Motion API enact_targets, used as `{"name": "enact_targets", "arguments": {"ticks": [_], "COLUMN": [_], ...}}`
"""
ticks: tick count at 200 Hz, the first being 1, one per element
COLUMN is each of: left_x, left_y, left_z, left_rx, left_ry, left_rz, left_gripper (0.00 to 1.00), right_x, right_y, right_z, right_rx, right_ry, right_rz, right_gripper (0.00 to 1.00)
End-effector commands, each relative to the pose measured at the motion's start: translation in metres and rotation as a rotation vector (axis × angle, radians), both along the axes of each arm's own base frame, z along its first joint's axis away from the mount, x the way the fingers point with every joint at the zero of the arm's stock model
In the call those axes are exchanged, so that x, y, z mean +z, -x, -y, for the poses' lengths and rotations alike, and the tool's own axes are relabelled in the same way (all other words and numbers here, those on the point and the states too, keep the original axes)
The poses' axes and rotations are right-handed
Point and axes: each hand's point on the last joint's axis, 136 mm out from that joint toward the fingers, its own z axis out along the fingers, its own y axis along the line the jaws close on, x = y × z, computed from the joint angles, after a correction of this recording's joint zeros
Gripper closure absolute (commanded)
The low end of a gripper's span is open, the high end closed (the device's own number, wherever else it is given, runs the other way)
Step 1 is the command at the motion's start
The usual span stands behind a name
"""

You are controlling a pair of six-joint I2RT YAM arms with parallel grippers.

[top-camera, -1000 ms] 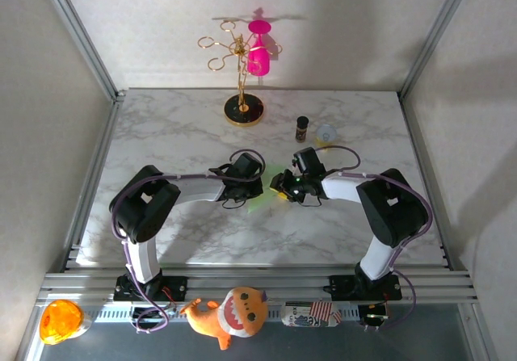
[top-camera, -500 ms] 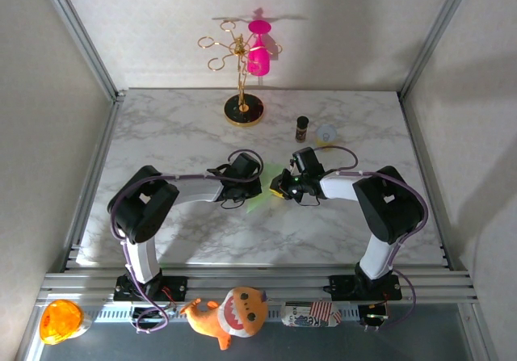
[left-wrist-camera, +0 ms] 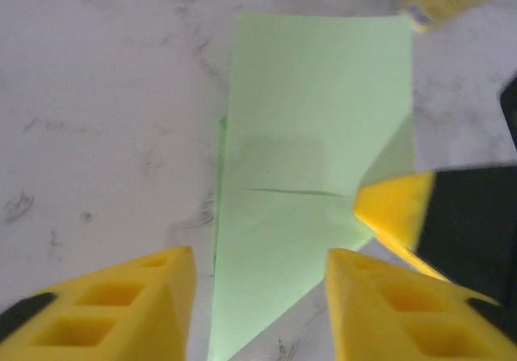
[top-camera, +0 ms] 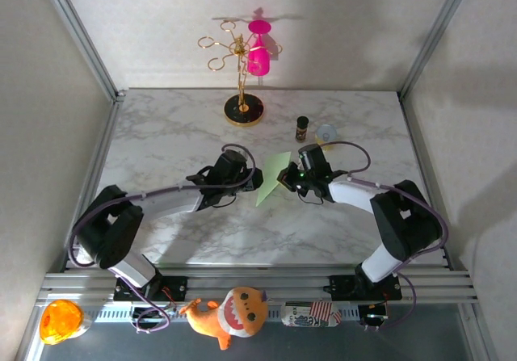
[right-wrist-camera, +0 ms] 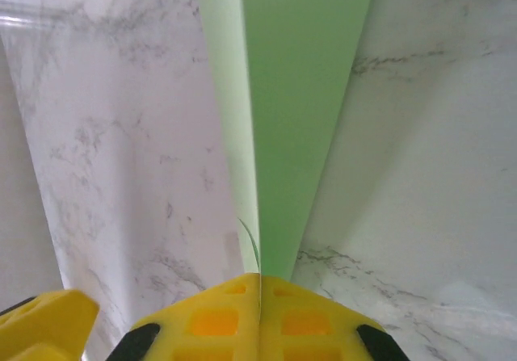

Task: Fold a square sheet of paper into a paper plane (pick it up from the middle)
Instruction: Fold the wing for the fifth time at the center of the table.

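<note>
Seen from above, the paper plane [top-camera: 271, 182] lay mid-bench [top-camera: 178, 135], its tip toward 7 o'clock. The right wrist view added that the right tool [right-wrist-camera: 260, 287] was pinched shut on its fold (crease running to 12 o'clock). The left wrist view showed the left tool [left-wrist-camera: 257, 266] parted, straddling the tip.

green paper plane [left-wrist-camera: 315, 119], left fingers [left-wrist-camera: 174, 312] apart

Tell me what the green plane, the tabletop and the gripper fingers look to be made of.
Paper plane: thin, matte, pale green paper, shown by its sharp creases and layered flaps.
Table: smooth white surface with grey veins. It could be marble or a marble-print laminate; I cannot tell which.
Fingers: matte yellow with moulded square cells, probably plastic or a printed polymer.
</note>
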Motion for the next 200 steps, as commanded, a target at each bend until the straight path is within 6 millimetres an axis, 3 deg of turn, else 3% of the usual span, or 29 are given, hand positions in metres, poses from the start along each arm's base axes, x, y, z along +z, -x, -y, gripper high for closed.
{"name": "enact_targets", "arguments": {"ticks": [1,31,70,145,200], "left_x": [0.011,0.012,-0.01,-0.04,-0.058], "left_y": [0.006,0.02,0.03,0.027,0.035], "left_z": [0.009,0.025,0.048,0.071,0.072], "left_rx": [-0.116,-0.25,-0.403,-0.522,-0.576], "left_ry": [-0.041,-0.099,-0.255,-0.359,-0.39], "left_rz": [0.186,0.361,0.458,0.512,0.504], "left_gripper": [0.43,0.35,0.35,0.45,0.48], "right_x": [-0.012,-0.011,-0.007,-0.005,-0.003], "right_y": [0.008,0.012,0.015,0.018,0.016], "right_z": [0.021,0.028,0.029,0.025,0.023], "right_rx": [-0.113,-0.182,-0.216,-0.206,-0.209], "right_ry": [0.036,-0.001,-0.027,-0.048,-0.064], "right_rz": [-0.069,-0.111,-0.156,-0.21,-0.23], "right_gripper": [1.0,1.0,0.99,0.99,0.97]}}
